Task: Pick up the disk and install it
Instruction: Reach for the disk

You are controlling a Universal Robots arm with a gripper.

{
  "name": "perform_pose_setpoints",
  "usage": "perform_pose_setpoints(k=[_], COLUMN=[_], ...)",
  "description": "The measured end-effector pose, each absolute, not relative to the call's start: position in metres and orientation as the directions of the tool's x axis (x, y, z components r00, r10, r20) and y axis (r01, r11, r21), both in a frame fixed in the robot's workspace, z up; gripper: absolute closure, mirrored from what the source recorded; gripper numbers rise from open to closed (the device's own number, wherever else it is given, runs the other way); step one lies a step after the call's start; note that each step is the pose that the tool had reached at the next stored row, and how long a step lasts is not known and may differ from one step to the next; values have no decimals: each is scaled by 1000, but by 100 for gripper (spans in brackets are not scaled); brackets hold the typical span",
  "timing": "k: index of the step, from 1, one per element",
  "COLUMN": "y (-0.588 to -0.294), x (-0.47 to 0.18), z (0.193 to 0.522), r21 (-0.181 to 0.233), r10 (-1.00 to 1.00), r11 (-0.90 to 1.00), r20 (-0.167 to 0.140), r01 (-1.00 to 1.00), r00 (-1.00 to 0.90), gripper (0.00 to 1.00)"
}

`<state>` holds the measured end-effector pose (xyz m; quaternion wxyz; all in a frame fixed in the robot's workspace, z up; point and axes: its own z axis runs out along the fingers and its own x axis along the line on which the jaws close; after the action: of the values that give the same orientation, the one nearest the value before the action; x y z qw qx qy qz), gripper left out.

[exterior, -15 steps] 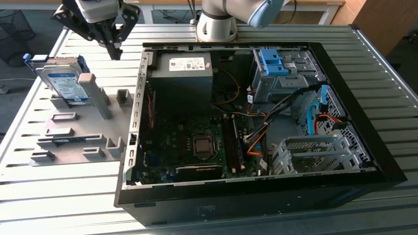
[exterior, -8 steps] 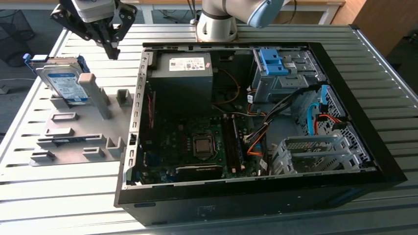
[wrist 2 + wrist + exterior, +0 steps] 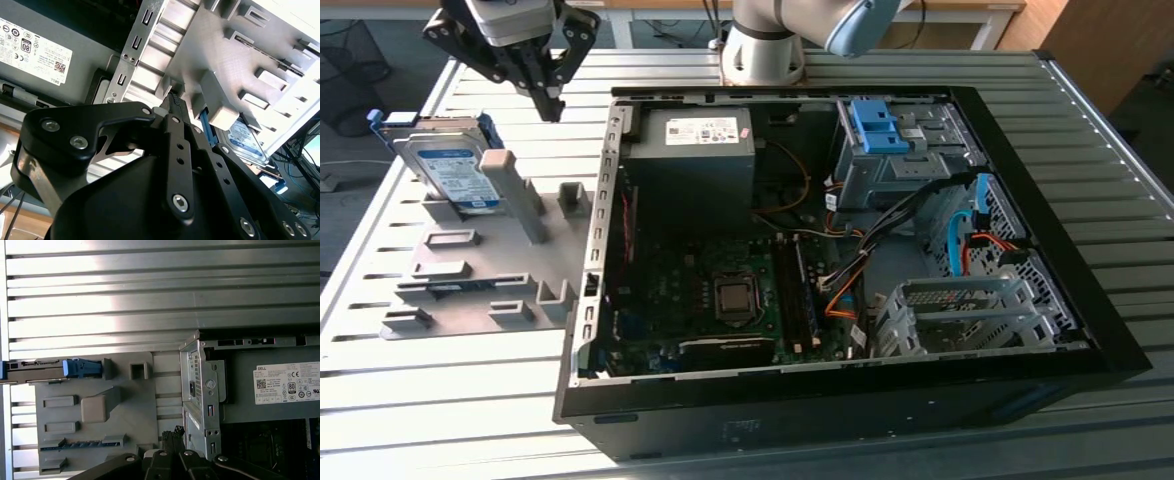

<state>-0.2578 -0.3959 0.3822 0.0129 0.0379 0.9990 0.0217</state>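
The disk point(image 3: 454, 172) stands on edge in a grey holder point(image 3: 480, 290) on the worktop point(image 3: 1101, 180). The fingers point(image 3: 544, 90), pinched together and empty, hover near its upper edge, toward the exterior view's right.

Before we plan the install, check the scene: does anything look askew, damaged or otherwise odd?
Nothing looks damaged. The disk leans on edge in the grey fixture beside the open computer case, apparently parked there; the shut gripper hangs over the fixture, empty.

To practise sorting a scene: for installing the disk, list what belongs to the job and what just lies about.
Job: disk, pincer, open computer case.
Lying about: power box, cables, grey rack, table.
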Motion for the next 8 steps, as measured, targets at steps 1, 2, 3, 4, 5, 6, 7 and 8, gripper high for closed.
perform_pose_setpoints(k=[1,2,3,4,5,6,7,8], y=[-396,-396,-396,-396,-396,-396,-396,-396], x=[-258,-258,-258,-258,-259,-259,-259,-260], z=[382,382,382,382,382,382,382,382], r21=[44,44,44,44,44,44,44,44], r10=[76,76,76,76,76,76,76,76], r11=[996,996,996,996,996,996,996,996], r20=[-24,-24,-24,-24,-24,-24,-24,-24], r01=[75,75,75,75,75,75,75,75], r00=[-997,-997,-997,-997,-997,-997,-997,-997], gripper=[89,89,89,89,89,89,89,89])
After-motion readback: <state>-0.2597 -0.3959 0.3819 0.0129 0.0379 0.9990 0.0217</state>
